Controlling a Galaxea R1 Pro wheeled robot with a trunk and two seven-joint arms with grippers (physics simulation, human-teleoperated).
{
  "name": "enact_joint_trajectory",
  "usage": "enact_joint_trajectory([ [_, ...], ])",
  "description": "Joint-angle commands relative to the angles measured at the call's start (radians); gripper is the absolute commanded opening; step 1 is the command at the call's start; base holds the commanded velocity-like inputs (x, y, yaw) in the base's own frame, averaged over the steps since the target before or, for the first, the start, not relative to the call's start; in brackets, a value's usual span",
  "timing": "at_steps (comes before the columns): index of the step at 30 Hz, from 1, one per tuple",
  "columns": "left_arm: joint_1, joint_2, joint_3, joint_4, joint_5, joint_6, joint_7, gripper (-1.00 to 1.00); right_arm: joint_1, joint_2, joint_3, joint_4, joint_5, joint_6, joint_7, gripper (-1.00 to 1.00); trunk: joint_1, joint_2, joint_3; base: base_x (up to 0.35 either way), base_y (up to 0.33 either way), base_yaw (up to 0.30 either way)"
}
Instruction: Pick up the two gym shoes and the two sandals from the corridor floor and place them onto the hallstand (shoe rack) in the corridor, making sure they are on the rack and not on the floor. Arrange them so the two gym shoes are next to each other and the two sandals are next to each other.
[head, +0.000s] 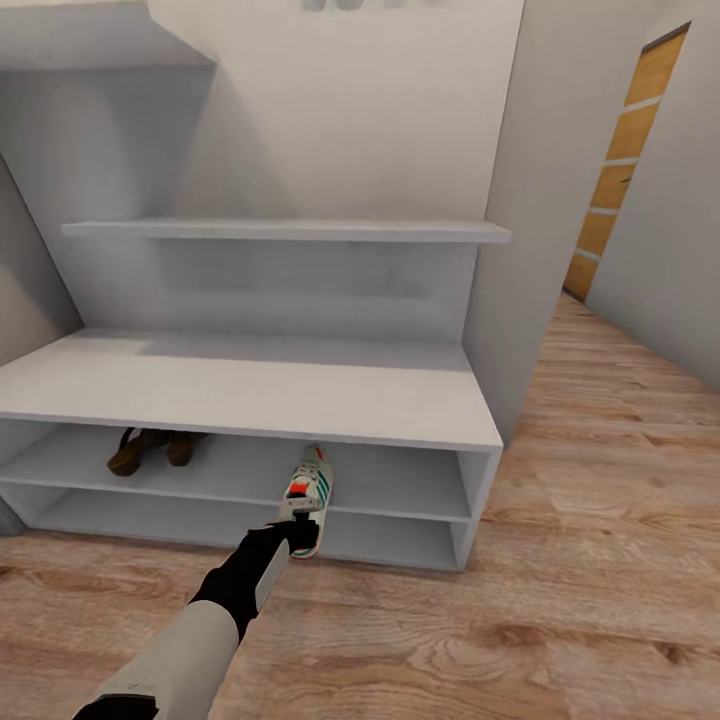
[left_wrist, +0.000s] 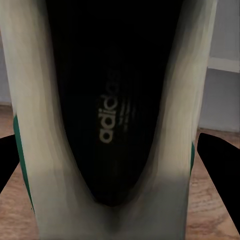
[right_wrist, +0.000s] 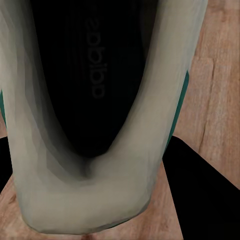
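left gripper (head: 297, 528): reaching low at the front of the hallstand (head: 250, 395), fingers closed round the heel of a gym shoe (head: 308, 495). The left wrist view looks straight down into that shoe's dark opening with a black finger (left_wrist: 220, 160) on each side of the collar.
shoe in left gripper: toe poking into the upper open shelf level, heel hanging out over the front edge, so only half in.
right gripper (right_wrist: 120, 200): its wrist view has a second gym shoe (right_wrist: 145, 165) heel-first between dark fingers, wood floor (right_wrist: 220, 75) behind. Looks gripped to me.
sandals (head: 150, 448): both already on that same shelf, left end, side by side.
how it'll handle: light, I'd guess, soft upper that squashes, stiffer at the heel cup.
where to grab: heel collar, as now. The toe would likely slip.
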Motion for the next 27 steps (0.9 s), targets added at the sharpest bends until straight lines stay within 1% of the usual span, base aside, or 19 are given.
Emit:
enact_joint_trajectory([
  [1, 0.0, -0.001, 0.002, -0.002, 0.003, 0.005, 0.003, -1.0, -0.001, 0.0, 0.0, -0.001, -0.008, 0.004, -0.007, -1.0, 0.0, 0.0, -0.001, 0.173, -0.07, 0.0],
  [9, -0.001, -0.001, 0.002, -0.002, 0.002, 0.005, 0.003, -1.0, -0.001, 0.0, 0.0, -0.001, -0.008, 0.004, -0.007, -1.0, 0.0, 0.0, -0.001, 0.221, -0.124, 0.0],
  [18, -0.001, -0.001, 0.002, -0.001, 0.003, 0.005, 0.003, -1.0, -0.001, 0.0, 0.0, -0.001, -0.008, 0.005, -0.007, -1.0, 0.0, 0.0, -0.001, 0.041, -0.034, 0.0],
  [27, 0.0, -0.001, 0.002, -0.001, 0.003, 0.005, 0.003, -1.0, -0.001, 0.0, 0.0, -0.001, -0.008, 0.005, -0.007, -1.0, 0.0, 0.0, -0.001, 0.137, -0.194, 0.0],
])
